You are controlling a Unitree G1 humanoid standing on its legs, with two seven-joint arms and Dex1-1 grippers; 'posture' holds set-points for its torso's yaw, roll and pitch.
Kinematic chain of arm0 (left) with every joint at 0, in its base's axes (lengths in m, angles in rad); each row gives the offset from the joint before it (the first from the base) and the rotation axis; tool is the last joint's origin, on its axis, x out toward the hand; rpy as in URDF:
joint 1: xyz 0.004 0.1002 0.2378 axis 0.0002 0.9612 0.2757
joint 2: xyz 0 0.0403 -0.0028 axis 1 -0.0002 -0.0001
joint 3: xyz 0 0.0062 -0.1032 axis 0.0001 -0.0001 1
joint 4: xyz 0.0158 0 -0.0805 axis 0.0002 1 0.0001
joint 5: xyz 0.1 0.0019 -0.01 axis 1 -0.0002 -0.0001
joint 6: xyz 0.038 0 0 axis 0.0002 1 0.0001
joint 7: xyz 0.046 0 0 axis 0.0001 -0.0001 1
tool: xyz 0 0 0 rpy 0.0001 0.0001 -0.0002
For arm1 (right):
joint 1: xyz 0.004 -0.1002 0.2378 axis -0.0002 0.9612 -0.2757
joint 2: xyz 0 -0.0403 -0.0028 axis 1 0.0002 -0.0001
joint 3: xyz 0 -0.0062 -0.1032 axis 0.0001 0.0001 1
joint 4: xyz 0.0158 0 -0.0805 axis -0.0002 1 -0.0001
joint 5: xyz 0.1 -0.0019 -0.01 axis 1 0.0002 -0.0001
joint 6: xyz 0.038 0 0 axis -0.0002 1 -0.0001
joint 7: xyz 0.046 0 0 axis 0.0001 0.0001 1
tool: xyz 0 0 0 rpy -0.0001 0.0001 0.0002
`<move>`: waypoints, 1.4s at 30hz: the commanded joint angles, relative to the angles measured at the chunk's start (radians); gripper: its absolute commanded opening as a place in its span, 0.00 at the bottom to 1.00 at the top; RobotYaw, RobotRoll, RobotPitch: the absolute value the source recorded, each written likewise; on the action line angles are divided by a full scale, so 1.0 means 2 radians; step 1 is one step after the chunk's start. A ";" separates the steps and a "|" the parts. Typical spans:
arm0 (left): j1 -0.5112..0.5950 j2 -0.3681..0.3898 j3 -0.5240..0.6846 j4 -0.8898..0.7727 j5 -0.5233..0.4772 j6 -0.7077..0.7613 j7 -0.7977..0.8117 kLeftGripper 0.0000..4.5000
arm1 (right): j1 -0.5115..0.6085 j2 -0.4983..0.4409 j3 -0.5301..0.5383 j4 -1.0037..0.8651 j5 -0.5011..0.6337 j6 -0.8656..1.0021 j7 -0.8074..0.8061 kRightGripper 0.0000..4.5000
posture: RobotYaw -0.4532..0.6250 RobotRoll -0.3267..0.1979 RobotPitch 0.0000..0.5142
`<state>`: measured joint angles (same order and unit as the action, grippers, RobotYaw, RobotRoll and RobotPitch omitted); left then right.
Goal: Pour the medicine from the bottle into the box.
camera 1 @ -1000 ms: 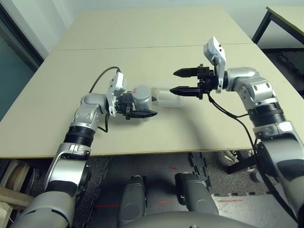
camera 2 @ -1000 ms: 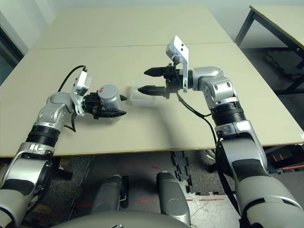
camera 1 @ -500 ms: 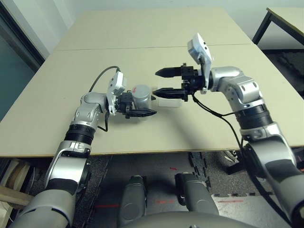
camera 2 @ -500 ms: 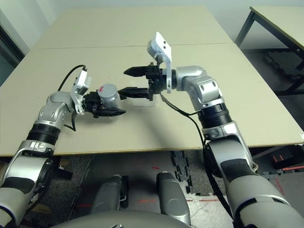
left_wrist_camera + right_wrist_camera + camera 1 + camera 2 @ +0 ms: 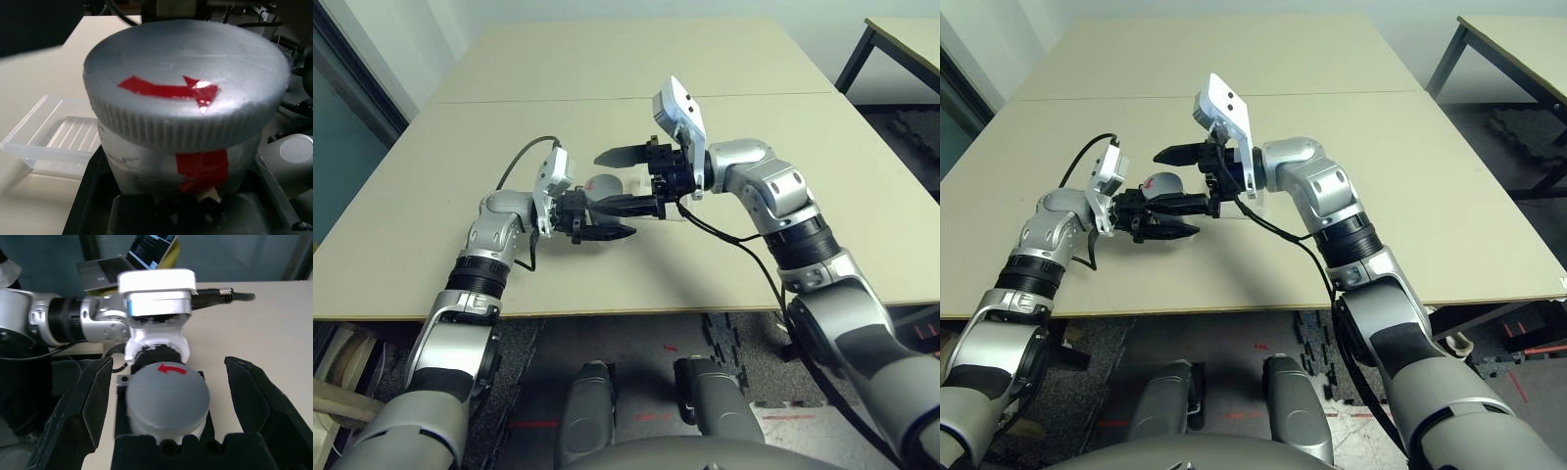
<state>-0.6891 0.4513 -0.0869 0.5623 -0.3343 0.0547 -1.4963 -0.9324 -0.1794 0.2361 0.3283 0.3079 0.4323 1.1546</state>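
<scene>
A small silver-grey bottle (image 5: 604, 186) with a grey cap bearing a red arrow (image 5: 186, 83) is held upright above the table, cap up. My left gripper (image 5: 612, 210) is shut on its body. My right gripper (image 5: 599, 183) is open, one black finger on each side of the cap (image 5: 168, 394) with a gap to it on both sides. The clear plastic box (image 5: 54, 137) rests on the table just past the bottle, mostly covered by the right hand in the head views. The medicine is hidden.
The tan table (image 5: 431, 196) has a seam across its middle and its front edge lies close below both arms. A second table (image 5: 901, 39) stands at the back right. A laptop (image 5: 142, 254) sits beyond the left arm.
My right arm has swung left, passing over the box, until its open fingers straddle the bottle's cap. The left arm and the bottle have stayed where they were.
</scene>
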 commanded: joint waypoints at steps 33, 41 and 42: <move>-0.003 0.003 0.011 0.007 0.001 -0.008 0.008 0.59 | 0.006 -0.025 -0.004 -0.039 0.006 0.018 0.013 1.00 | 0.34 0.62 0.17; -0.004 0.007 0.014 0.010 0.001 -0.011 0.011 0.59 | 0.020 -0.045 -0.005 -0.062 0.013 0.034 0.018 1.00 | 0.35 0.62 0.17; -0.004 0.007 0.015 0.010 0.002 -0.011 0.010 0.59 | 0.020 -0.046 -0.006 -0.063 0.015 0.035 0.017 1.00 | 0.35 0.62 0.17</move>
<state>-0.6890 0.4560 -0.0593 0.5688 -0.3344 0.0411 -1.4787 -0.9014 -0.2660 0.2273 0.2251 0.3241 0.4914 1.1843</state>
